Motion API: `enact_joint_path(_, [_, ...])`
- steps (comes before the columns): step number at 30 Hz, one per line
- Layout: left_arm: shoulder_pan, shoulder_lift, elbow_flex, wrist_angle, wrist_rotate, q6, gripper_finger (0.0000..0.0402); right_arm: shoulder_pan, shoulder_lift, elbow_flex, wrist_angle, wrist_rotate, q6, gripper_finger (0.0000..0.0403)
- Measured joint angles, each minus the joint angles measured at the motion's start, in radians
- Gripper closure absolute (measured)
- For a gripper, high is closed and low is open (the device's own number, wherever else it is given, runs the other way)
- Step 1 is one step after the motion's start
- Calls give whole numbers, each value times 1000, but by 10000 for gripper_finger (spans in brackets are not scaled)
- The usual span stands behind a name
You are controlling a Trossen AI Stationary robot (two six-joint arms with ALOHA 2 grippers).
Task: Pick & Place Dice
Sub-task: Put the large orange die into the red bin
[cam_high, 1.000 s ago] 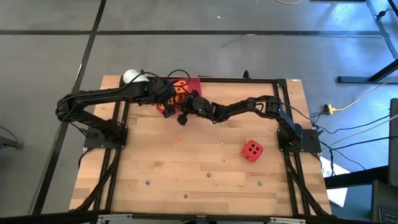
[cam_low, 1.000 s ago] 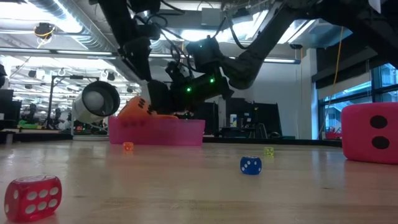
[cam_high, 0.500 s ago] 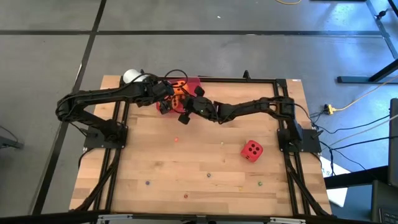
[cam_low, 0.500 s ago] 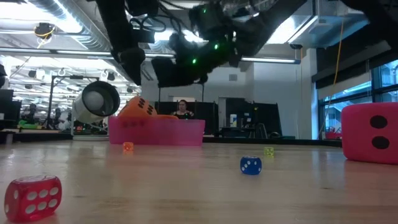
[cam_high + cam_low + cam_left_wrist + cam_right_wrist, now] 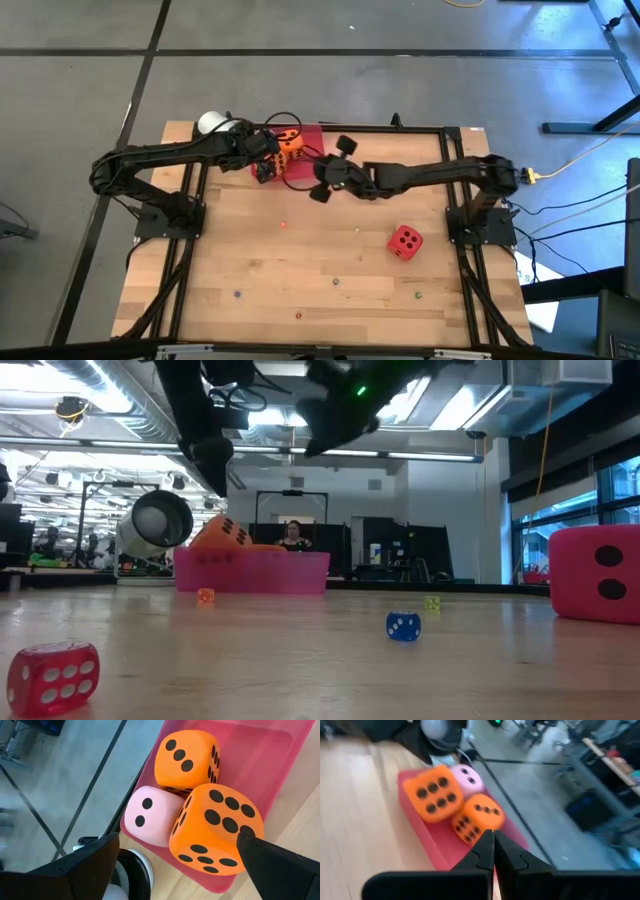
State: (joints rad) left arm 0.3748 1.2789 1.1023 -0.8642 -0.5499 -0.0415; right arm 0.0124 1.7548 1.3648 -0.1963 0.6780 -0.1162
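Note:
Three dice lie packed together in the red tray (image 5: 260, 765) at the table's far edge: two orange ones (image 5: 215, 832) (image 5: 186, 760) and a pale pink one (image 5: 150, 815). The red die (image 5: 404, 241) rests on the wood at the right. My left gripper (image 5: 178, 837) hangs open over the tray, a finger on either side of the nearer orange die and clear of it. My right gripper (image 5: 492, 834) is shut and empty, raised above the table just right of the tray (image 5: 318, 188), pointing at it.
Tiny coloured dice lie scattered on the wood, among them a red one (image 5: 55, 675) and a blue one (image 5: 403, 625). A white round thing (image 5: 210, 122) sits at the far left corner beside the tray. A person (image 5: 292, 532) sits in the room behind.
My right gripper has risen from low beside the tray and drawn back toward the table's right, rolling as it went; it has stayed shut. My left gripper has tipped slightly over the tray and has stayed open. The dice have not moved.

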Motion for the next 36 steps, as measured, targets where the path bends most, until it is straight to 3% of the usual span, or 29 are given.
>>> enact_joint_path(7, [0,21,-1,-1,1,-8,5,110,-157,0,-307,173,106,399])
enact_joint_path(17, [3,105,-1,-34,-86,-13,5,241,-241,0,-787,322,637,399])
enact_joint_path(22, [14,128,-1,-55,-110,-55,5,284,-211,0,-823,331,788,399])
enact_joint_path(36, [47,140,-2,-191,-104,-135,5,319,-189,0,-822,351,824,399])
